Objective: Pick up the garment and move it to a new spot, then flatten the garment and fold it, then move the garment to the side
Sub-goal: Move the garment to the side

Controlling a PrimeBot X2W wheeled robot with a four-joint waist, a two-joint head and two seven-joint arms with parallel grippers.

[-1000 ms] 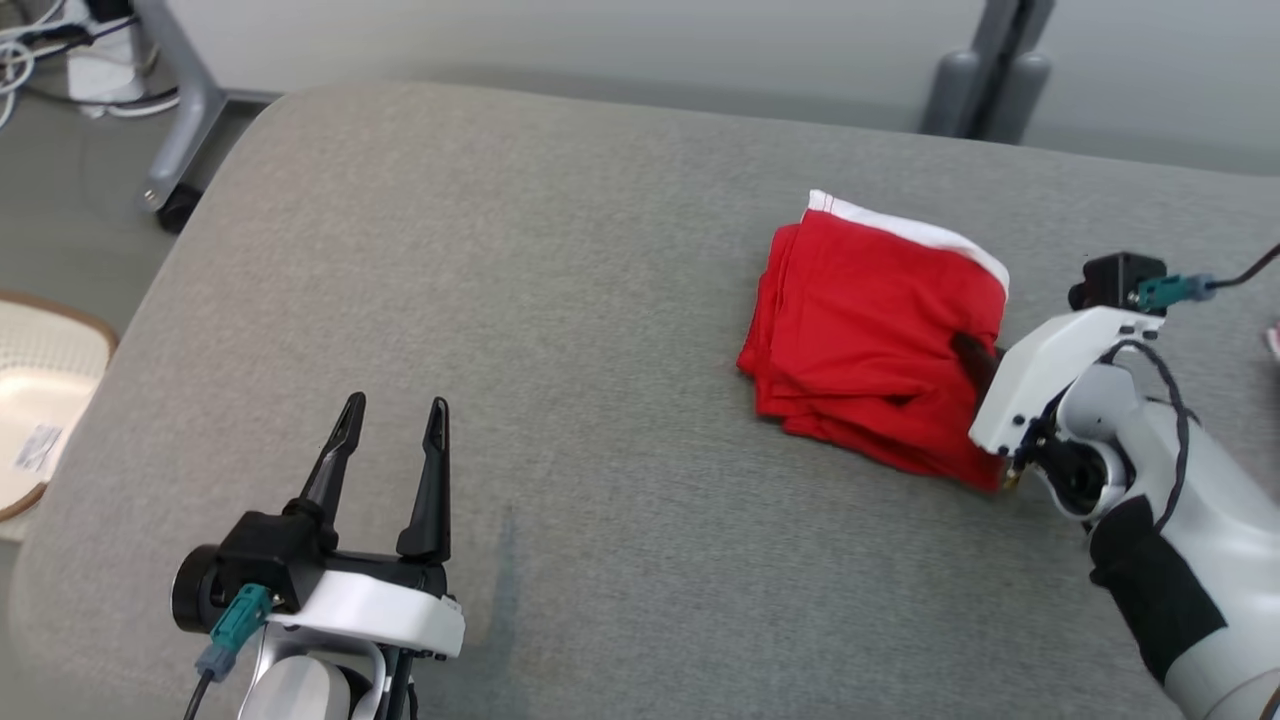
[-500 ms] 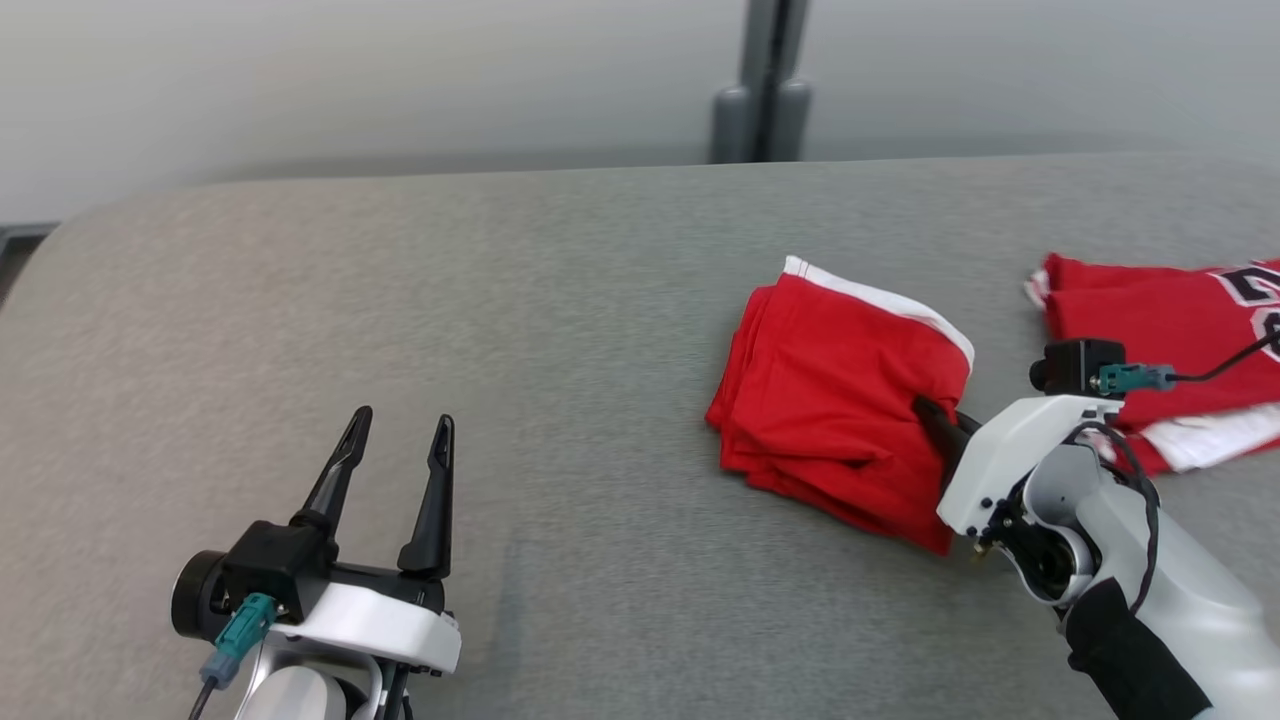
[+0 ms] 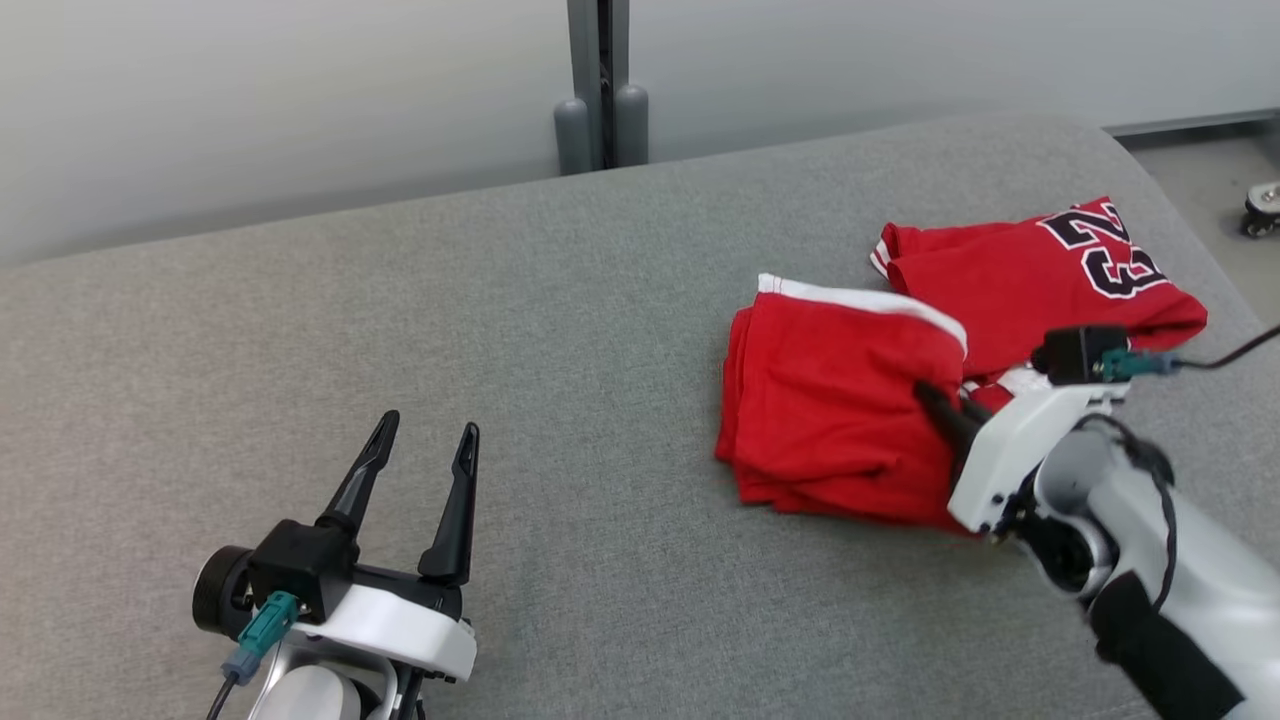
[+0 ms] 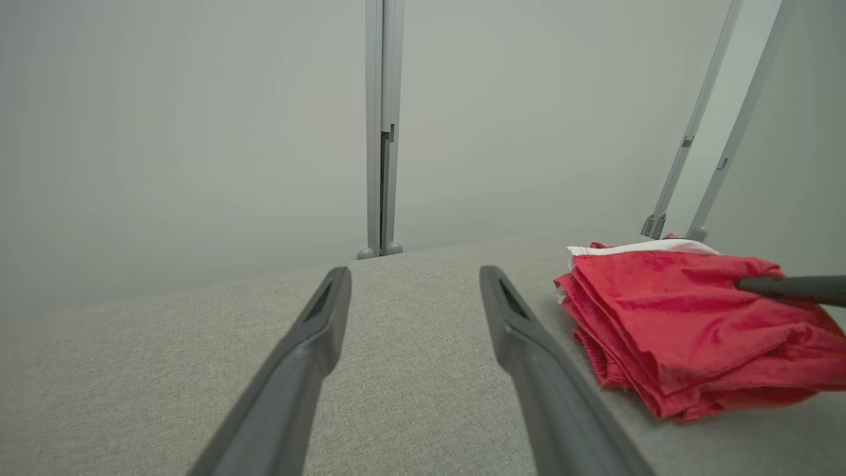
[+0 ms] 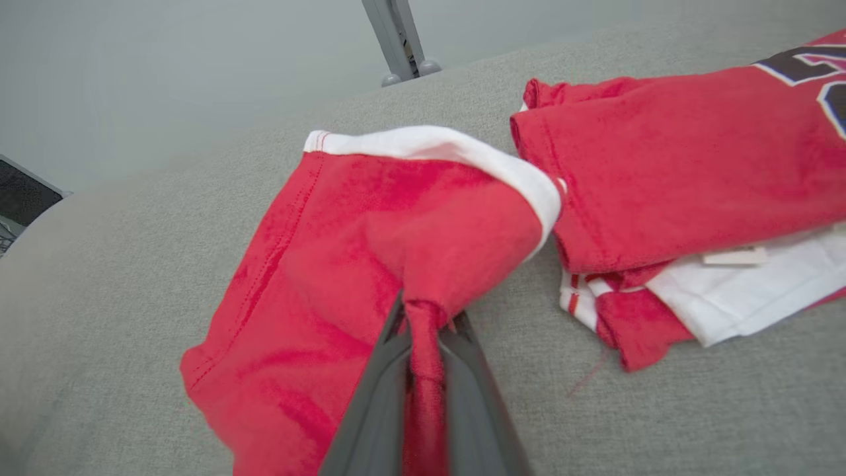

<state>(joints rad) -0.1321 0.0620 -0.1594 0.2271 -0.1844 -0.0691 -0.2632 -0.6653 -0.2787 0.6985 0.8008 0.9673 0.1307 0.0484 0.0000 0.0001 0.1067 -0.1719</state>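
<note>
The garment [image 3: 835, 410] is a folded red cloth with a white band, held up off the grey cushioned surface [image 3: 560, 330] at the right. My right gripper [image 3: 935, 405] is shut on its right edge; in the right wrist view a pinch of red cloth [image 5: 423, 330] sits between the two fingers of the right gripper [image 5: 423, 317]. The garment [image 4: 667, 317] also shows at the right of the left wrist view. My left gripper [image 3: 420, 450] is open at the lower left, well apart from the cloth, nothing between the left gripper [image 4: 410, 284] fingers.
A second red jersey [image 3: 1040, 270] with a black and white number lies just beyond the garment, near the surface's right end. A grey post [image 3: 600, 90] stands behind the far edge. A caster [image 3: 1260, 205] shows on the floor at far right.
The camera has swung to the right, bringing the numbered jersey into the picture. The right gripper stays shut on the garment and has carried it toward that jersey. The left gripper stays open.
</note>
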